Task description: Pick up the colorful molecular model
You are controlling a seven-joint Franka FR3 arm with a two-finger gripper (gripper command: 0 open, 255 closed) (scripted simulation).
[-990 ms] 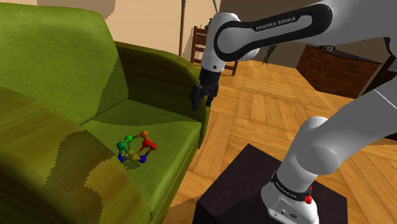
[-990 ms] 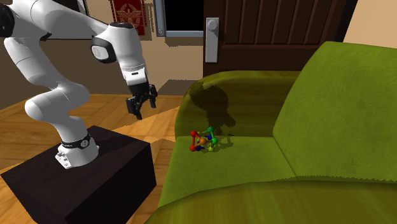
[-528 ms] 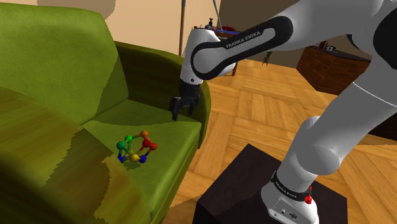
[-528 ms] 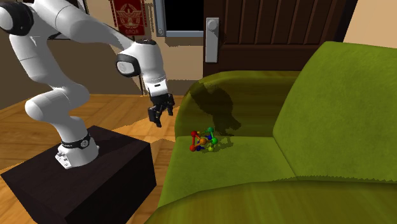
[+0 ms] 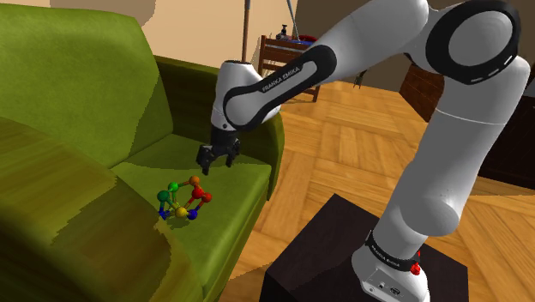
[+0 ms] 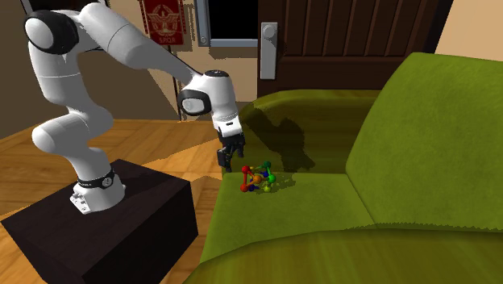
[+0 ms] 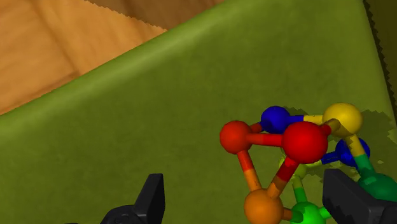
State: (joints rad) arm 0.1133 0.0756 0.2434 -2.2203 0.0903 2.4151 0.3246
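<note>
Above the green sofa's point(image 5: 243, 176) seat cushion, the black claw point(image 5: 218, 165) point(image 6: 232, 163) point(image 7: 243, 180) is seen released, its two fingers point(image 7: 149, 200) spread apart and clasping nothing. Just beneath and ahead of it, the colorful molecular model point(image 5: 183, 202) point(image 6: 258, 178) point(image 7: 299, 143), made of red, orange, yellow, green and blue balls joined by rods, is shown resting on the cushion, apart from the fingers. The white arm point(image 5: 283, 77) is stretched across from its dark box stand point(image 5: 330, 253), which is set on a wooden floor point(image 5: 343, 154) beside the sofa.
</note>
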